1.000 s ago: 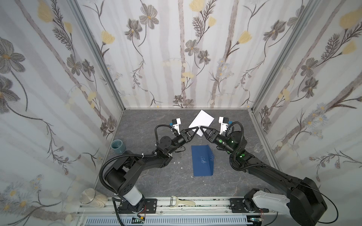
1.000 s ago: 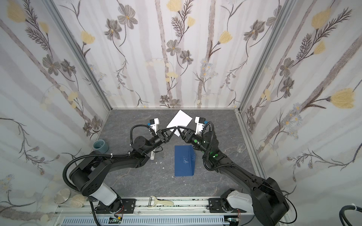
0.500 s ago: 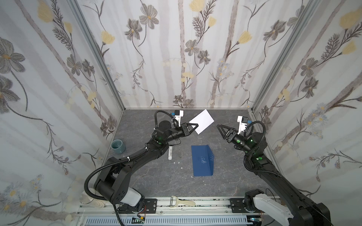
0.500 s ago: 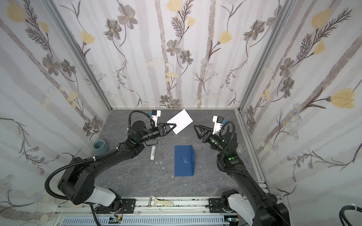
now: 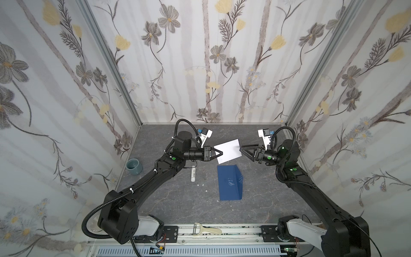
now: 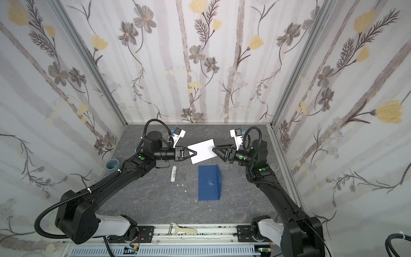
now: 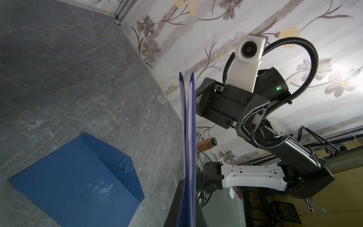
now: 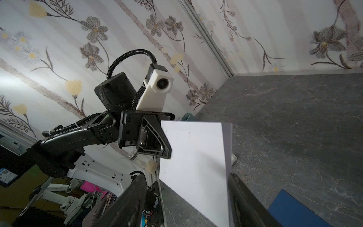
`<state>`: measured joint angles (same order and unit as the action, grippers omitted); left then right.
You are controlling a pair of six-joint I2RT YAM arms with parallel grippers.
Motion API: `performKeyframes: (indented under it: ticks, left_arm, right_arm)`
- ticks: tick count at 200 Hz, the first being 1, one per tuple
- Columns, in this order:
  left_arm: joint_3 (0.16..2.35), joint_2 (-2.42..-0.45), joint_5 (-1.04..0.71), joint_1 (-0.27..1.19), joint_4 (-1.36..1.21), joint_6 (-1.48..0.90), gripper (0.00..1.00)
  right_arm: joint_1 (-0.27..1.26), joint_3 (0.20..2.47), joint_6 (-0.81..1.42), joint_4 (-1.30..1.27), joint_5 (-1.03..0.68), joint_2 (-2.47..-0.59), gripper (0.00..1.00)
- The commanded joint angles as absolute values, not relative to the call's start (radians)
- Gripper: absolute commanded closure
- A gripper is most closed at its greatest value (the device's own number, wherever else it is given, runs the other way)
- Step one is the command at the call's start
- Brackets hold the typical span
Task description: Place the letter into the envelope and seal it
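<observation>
- A pale peeler lies on the front rail, off the grey table.
- The envelope lies flat on the table near its middle. Its pointed flap is on the right side and there are pale scuffs at its centre. In the left wrist view the flap looks slightly raised.
- A white glue stick lies left of the envelope, clear of it. A few white crumbs sit between the two.
- A blue-grey cup stands at the left wall, and a small clear cup stands at the right wall. I cannot tell what is inside either.
- The left pincer is clenched on the left edge of the letter. It holds the letter in the air behind the envelope, outside it.
- The letter shows its plain white side in the right wrist view. Seen edge-on in the left wrist view, it shows two layers with blue edges.
- The right pincer has its jaws spread, released. The letter's right edge sits between them. I cannot tell whether a finger touches the paper.
- Bare table runs behind the arms to the back wall, and between the envelope and the front rail.
</observation>
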<state>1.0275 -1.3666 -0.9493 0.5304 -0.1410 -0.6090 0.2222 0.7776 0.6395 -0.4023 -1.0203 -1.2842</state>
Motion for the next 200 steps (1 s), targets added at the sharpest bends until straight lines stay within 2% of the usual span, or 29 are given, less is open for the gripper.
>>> performKeyframes:
  ticks: [1,71,88,107,140,155,158,200]
  left_arm:
    - [1.038,-1.358,-1.065,0.529,-0.125,-0.599,1.00]
    - [1.071,-1.365,-1.121,0.520,-0.111,-0.611,1.00]
    - [1.077,-1.370,-1.121,0.519,-0.111,-0.612,1.00]
    - [1.080,-1.375,-1.122,0.519,-0.109,-0.612,1.00]
    - [1.086,-1.381,-1.117,0.519,-0.109,-0.611,1.00]
    - [1.088,-1.381,-1.113,0.519,-0.109,-0.609,1.00]
    - [1.088,-1.382,-1.112,0.519,-0.109,-0.609,1.00]
    - [1.091,-1.382,-1.084,0.518,-0.109,-0.607,1.00]
  right_arm:
    - [0.222,0.798,0.604,-0.396,-1.073,-1.299,0.33]
    - [0.225,0.807,0.604,-0.406,-1.109,-1.334,0.31]
    - [0.231,0.800,0.617,-0.426,-1.127,-1.336,0.36]
    - [0.240,0.789,0.648,-0.477,-1.151,-1.340,0.48]
    - [0.251,0.786,0.669,-0.511,-1.175,-1.353,0.75]
    - [0.256,0.787,0.675,-0.517,-1.182,-1.356,0.93]
    - [0.256,0.787,0.676,-0.520,-1.184,-1.356,1.00]
    - [0.261,0.786,0.683,-0.522,-1.178,-1.350,1.00]
